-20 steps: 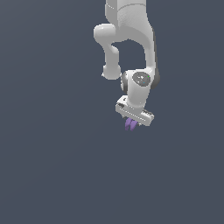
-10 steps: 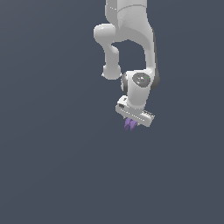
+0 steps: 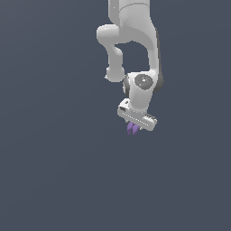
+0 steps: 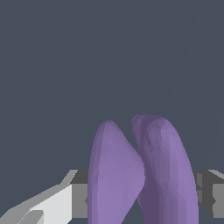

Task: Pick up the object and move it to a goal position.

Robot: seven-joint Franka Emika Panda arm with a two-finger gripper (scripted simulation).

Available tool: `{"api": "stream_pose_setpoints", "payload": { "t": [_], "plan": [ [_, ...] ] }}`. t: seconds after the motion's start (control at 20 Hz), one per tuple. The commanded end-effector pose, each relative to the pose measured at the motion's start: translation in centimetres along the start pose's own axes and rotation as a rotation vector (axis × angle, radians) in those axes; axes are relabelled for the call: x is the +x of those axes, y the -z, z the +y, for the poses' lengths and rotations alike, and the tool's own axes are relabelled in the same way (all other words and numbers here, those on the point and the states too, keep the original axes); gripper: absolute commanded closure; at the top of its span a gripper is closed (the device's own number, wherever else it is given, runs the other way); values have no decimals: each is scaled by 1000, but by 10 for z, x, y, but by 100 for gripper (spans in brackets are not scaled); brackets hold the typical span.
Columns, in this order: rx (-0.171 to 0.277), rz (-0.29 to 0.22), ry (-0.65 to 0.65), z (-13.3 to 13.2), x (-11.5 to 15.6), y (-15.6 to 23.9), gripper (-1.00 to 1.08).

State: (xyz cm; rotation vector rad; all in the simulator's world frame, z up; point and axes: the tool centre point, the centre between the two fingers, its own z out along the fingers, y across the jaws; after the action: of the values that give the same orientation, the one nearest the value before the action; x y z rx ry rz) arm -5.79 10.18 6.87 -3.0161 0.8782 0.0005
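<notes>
The purple two-lobed object (image 3: 132,129) hangs just under the white arm's hand, near the middle of the exterior view. My gripper (image 3: 133,127) is shut on it and holds it in the air, apart from any surface. In the wrist view the object (image 4: 140,175) fills the space between the two grey fingers, one finger (image 4: 78,199) on each side, its two lobes pointing away from the camera. The fingertips themselves are mostly hidden behind the object.
The white arm (image 3: 131,36) comes down from the top of the exterior view. Around it there is only a plain dark grey-blue background. No goal marker shows.
The arm and the held object have barely moved; perhaps a very slight drift. The grip is the same.
</notes>
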Motion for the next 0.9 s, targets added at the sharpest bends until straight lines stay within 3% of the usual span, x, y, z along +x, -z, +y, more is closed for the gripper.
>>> {"api": "stream_pose_setpoints", "payload": {
  "t": [0.0, 0.85],
  "plan": [
    [1, 1, -1, 6, 11, 7, 108],
    [1, 0, -1, 78, 141, 83, 108]
  ]
}}
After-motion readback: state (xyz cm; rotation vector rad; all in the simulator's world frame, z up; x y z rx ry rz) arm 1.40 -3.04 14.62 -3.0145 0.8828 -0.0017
